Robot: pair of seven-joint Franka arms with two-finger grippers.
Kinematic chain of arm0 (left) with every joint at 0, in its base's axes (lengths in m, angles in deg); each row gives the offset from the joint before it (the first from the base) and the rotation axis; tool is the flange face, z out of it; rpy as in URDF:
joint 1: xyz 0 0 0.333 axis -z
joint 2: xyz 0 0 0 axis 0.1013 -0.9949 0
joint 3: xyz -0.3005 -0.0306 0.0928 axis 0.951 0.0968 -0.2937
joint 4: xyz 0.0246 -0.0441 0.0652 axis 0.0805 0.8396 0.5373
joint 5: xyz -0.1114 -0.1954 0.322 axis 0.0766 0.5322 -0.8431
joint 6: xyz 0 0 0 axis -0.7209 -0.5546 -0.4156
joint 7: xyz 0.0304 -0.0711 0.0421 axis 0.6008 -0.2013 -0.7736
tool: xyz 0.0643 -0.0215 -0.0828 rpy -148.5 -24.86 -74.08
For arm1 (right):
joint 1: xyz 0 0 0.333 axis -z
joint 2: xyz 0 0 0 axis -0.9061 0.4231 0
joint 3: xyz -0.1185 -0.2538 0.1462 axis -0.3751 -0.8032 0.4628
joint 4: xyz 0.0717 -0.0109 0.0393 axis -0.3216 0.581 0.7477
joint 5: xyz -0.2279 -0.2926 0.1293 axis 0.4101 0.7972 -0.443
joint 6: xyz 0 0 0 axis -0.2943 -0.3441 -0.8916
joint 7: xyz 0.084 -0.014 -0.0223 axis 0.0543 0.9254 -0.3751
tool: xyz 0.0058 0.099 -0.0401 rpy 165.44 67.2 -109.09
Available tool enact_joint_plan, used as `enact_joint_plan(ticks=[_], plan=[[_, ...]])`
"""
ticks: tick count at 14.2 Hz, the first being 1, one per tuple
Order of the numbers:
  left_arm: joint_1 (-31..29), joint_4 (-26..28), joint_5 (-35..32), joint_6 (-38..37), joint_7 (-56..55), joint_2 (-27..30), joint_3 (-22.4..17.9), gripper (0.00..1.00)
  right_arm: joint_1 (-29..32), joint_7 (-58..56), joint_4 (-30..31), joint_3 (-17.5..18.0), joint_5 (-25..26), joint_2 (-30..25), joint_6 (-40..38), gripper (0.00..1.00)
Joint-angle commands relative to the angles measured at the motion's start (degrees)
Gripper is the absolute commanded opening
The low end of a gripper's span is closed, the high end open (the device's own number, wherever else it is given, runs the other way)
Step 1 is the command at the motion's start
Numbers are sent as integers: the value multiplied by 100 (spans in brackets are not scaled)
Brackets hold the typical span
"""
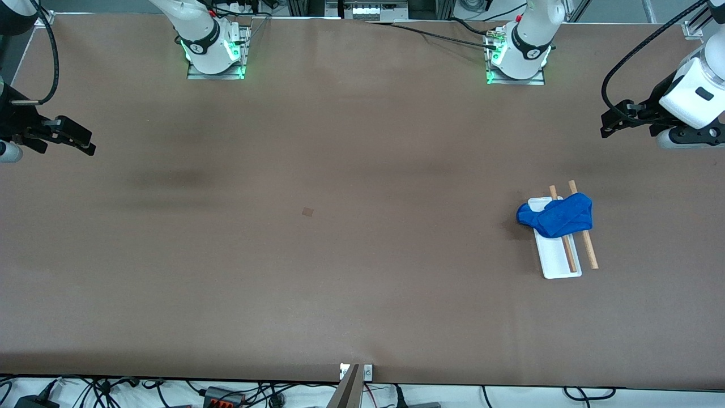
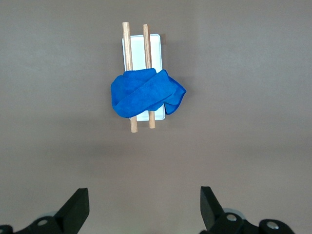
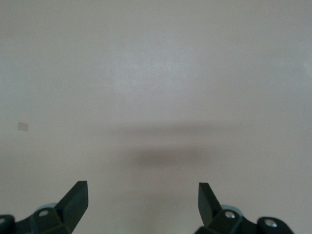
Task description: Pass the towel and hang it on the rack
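Note:
The blue towel (image 1: 558,215) lies draped over the two wooden rods of the rack (image 1: 558,266), toward the left arm's end of the table. In the left wrist view the towel (image 2: 144,92) wraps both rods above the white tray of the rack (image 2: 155,44). My left gripper (image 1: 609,129) is open and empty, raised at the table's end, apart from the rack; its own view shows it as well (image 2: 144,204). My right gripper (image 1: 85,146) is open and empty, raised over the right arm's end of the table, and shows in its own view (image 3: 143,200).
A small brown square mark (image 1: 307,212) lies on the brown table near its middle and also shows in the right wrist view (image 3: 23,126). Both arm bases (image 1: 212,48) stand along the table's edge farthest from the front camera.

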Motion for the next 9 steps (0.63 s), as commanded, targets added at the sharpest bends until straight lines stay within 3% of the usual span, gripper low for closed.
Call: enact_joint_plan(ticks=[1, 9], plan=[[-38, 81, -139, 53, 3, 126, 89, 100, 10, -6, -32, 4, 3, -52, -49, 100], [-29, 125, -139, 44, 12, 117, 98, 100, 1, -50, -32, 13, 38, -52, -58, 100]])
